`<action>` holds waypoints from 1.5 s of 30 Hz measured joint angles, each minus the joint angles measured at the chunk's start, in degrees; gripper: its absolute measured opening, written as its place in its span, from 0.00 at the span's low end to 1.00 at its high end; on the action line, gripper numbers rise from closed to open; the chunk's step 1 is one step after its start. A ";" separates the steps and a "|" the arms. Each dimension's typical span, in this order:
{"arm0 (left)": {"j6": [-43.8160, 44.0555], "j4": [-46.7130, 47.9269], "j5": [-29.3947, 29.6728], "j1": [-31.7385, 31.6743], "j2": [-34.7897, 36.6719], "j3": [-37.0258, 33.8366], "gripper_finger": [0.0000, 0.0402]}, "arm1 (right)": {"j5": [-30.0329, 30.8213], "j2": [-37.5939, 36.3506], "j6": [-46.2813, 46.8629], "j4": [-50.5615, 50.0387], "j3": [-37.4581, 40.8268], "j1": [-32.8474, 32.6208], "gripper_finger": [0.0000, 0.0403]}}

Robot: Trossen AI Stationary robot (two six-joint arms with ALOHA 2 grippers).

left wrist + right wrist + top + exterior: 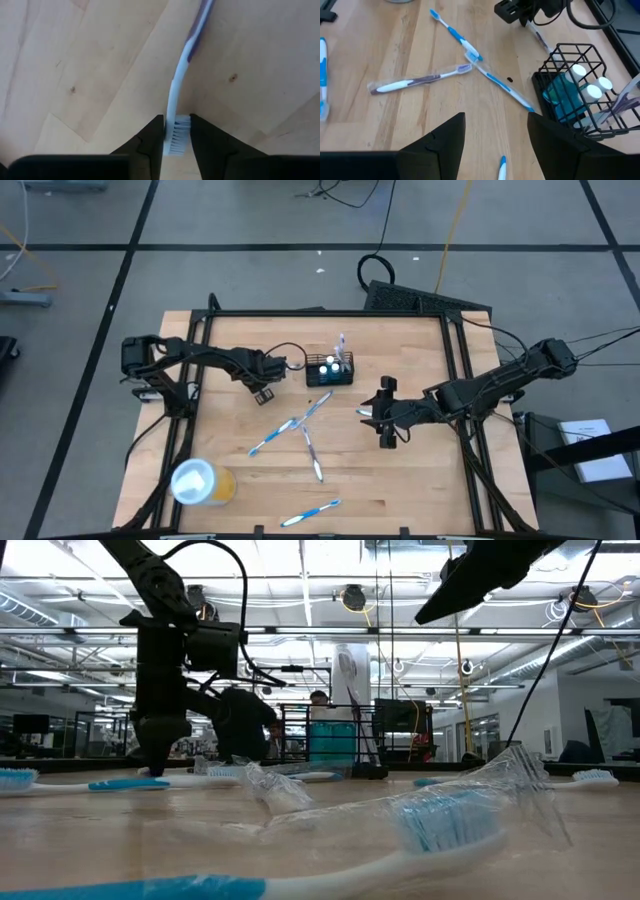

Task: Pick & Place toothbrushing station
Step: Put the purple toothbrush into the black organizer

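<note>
The black wire-mesh toothbrushing station (330, 370) stands on its base at the table's far middle and holds a teal bottle and white-capped items; it also shows in the right wrist view (575, 95). My left gripper (265, 390) is just left of it, pointing down and shut on a white and purple toothbrush (182, 55). My right gripper (385, 418) is open and empty, to the right of the station, its fingers (445, 145) wide apart above the table. My left gripper pinches the toothbrush's bristle head (176, 136) between its two fingers, one finger on the back of the head and one on the bristles. The fingers come from above. The handle (538, 36) runs away from the gripper toward the station, low over the wood.
Several loose blue and white toothbrushes (295, 428) lie crossed at the table's middle, and one (310, 513) lies near the front edge. A wrapped one (417, 81) lies among them. A yellow cup with a white lid (200, 482) stands front left.
</note>
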State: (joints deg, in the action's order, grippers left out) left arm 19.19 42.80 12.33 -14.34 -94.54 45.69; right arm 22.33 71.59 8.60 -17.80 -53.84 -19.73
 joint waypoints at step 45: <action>15.02 1.83 -3.40 29.88 4.30 9.90 0.04 | -4.47 -0.11 7.15 -0.14 0.00 -2.91 0.52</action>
State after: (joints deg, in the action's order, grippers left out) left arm 34.21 44.63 8.93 15.54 -90.24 55.60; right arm 17.86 71.48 15.75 -17.95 -53.84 -22.63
